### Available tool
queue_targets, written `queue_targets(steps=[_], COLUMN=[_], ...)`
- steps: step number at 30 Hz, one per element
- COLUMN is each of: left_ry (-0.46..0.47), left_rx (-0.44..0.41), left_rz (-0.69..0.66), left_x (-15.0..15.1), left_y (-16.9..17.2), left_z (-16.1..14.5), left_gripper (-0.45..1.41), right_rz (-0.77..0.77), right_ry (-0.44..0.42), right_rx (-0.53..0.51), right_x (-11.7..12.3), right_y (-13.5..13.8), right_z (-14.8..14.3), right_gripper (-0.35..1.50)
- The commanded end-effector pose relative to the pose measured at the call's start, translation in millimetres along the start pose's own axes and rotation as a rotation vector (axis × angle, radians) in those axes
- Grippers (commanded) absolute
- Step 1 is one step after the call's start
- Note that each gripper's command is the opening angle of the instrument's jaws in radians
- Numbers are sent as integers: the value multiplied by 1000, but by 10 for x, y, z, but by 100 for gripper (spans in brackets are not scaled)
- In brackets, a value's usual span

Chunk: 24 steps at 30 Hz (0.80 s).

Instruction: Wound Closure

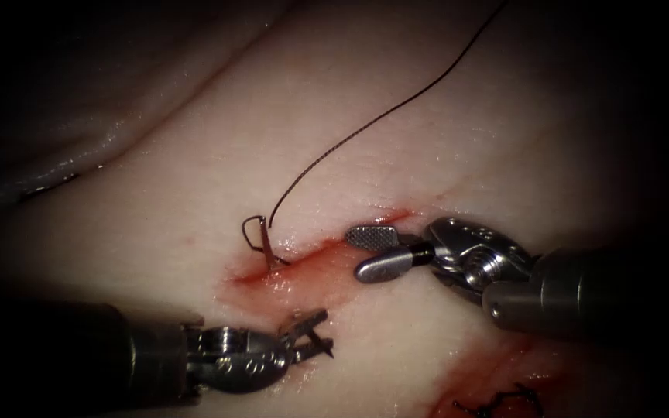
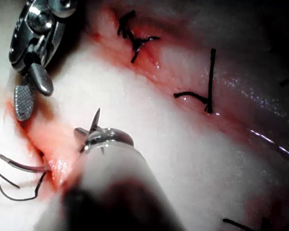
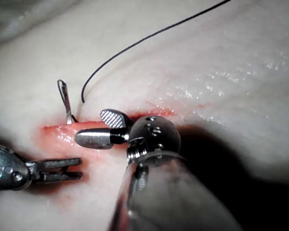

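Endoscope view: right hand open, empty; left hand has needle's tip between its jaws; needle (image 1: 263, 241) stuck in cut (image 1: 311, 255).

Dim, vignetted edges; wet glare on tissue (image 1: 195, 178).

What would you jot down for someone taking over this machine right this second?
Left arm's metal hand: needle's tip between its jaws, below the cut.
Right arm's metal hand: open, holding nothing, over the red cut in the pale pork tissue.
Thin curved steel needle: standing in the tissue at the cut's left end, its tip in the left hand's jaws.
Dark thread: trails away up and right.
Done: dark stitches nearby.
Left: this cut lies open.
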State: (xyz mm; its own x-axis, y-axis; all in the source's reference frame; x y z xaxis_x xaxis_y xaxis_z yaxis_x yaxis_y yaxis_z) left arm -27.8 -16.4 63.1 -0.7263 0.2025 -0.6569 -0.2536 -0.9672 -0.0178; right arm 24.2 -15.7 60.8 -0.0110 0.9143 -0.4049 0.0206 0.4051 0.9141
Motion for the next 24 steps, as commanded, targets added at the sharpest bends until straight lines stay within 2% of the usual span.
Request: queue_targets(steps=[1, 7, 13, 15, 17, 19, 21, 23, 24], left_ry=[10, 52, 252, 331, 385, 425, 460, 488, 508], left_rx=[-3, -15, -125, -176, -210, -241, -269, -297, -320], left_rz=[-10, -89, -283, -349, -399, -435, -484, -545, -591], left_x=[-2, -6, 7, 13, 17, 19, 20, 21, 21], left_y=[5, 4, 12, 14, 15, 15, 15, 16, 17], left_z=[5, 2, 0, -5, -8, -10, -12, -14, -16], left_gripper=[-45, -45, -45, -45, -45, -45, -45, -45, -45], right_rz=[1, 3, -14, -109, -168, -230, -307, -414, -479], right_ry=[-1, -9, -15, -18, -28, -40, -69, -123, -161], right_rx=[3, 20, 35, 62, 102, 130, 133, 142, 180], right_x=[-6, -7, -7, -9, -11, -15, -19, -22, -26], right_y=[2, -1, -1, -1, -1, -3, -4, -5, -7], right_z=[7, 8, 9, 10, 11, 13, 15, 18, 20], right_gripper=[81, 74, 56, 34, 2, -10, -8, 0, 9])
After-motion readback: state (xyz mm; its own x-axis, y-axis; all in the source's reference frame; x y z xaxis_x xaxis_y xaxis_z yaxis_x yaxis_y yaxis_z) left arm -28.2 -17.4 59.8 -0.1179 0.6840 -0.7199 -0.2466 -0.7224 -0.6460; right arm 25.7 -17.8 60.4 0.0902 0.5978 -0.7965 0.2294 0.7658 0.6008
